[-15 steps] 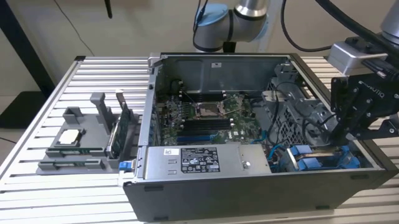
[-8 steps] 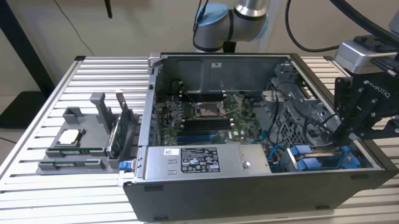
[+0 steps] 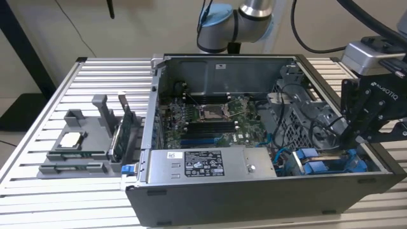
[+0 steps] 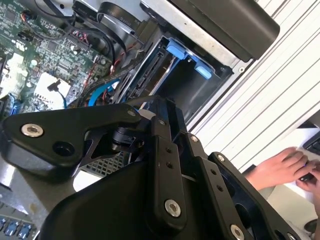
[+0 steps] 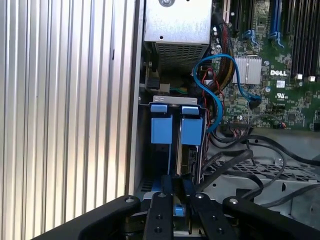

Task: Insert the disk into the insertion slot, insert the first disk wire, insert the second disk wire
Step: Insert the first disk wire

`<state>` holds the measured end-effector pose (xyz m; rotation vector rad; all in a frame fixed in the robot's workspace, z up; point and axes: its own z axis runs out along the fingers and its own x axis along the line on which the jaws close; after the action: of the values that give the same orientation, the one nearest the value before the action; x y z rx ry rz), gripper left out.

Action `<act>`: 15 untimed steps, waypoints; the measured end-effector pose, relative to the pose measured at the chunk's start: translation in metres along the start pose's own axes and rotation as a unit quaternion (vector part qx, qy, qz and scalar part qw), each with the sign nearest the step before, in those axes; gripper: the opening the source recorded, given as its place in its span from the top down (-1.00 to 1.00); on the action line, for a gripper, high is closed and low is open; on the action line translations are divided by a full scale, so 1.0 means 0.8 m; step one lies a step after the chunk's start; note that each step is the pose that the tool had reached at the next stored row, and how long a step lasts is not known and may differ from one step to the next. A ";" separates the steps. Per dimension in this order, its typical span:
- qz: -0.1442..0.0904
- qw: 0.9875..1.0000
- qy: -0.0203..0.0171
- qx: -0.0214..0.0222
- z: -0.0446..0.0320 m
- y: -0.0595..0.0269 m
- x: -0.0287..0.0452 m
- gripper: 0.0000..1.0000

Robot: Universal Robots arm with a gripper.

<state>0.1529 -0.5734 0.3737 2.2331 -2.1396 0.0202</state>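
Black two-finger tool (image 5: 176, 182) down inside the open grey computer case (image 3: 254, 200) — near corner, the exterior view's right.
Clamped narrowly on the blue-framed silver-grey disk (image 5: 189, 160) — standing edgewise in the grey metal insertion slot (image 5: 143, 150).

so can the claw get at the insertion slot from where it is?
Probably yes: the claw hangs close over the insertion slot, and the blue cable loops beside its mouth, not across it.

Robotics lab: slatted aluminium bench (image 3: 83, 86), opened computer case (image 3: 254, 200), robot arm (image 3: 254, 14).
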 end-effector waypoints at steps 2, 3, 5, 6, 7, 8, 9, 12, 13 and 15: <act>0.000 1.000 0.000 -0.001 0.0000 0.000 0.0000 0.62; 0.000 1.000 0.000 -0.002 0.0000 0.000 0.0000 0.62; 0.000 1.000 -0.001 -0.002 0.0000 0.000 0.0000 0.62; 0.000 1.000 -0.001 -0.002 0.0000 0.000 0.0000 0.62; 0.000 1.000 -0.001 -0.002 0.0000 0.000 0.0000 0.62; 0.000 1.000 -0.001 -0.002 0.0000 0.000 0.0000 0.62; 0.000 1.000 -0.001 -0.002 0.0000 0.000 0.0000 0.62; 0.000 1.000 -0.006 -0.002 0.0012 0.000 0.0001 0.62; 0.000 1.000 -0.010 -0.002 0.0017 0.000 0.0000 0.62; -0.001 1.000 -0.021 -0.001 0.0026 0.000 -0.0001 0.62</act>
<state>0.1529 -0.5734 0.3715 2.2534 -2.1573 -0.0301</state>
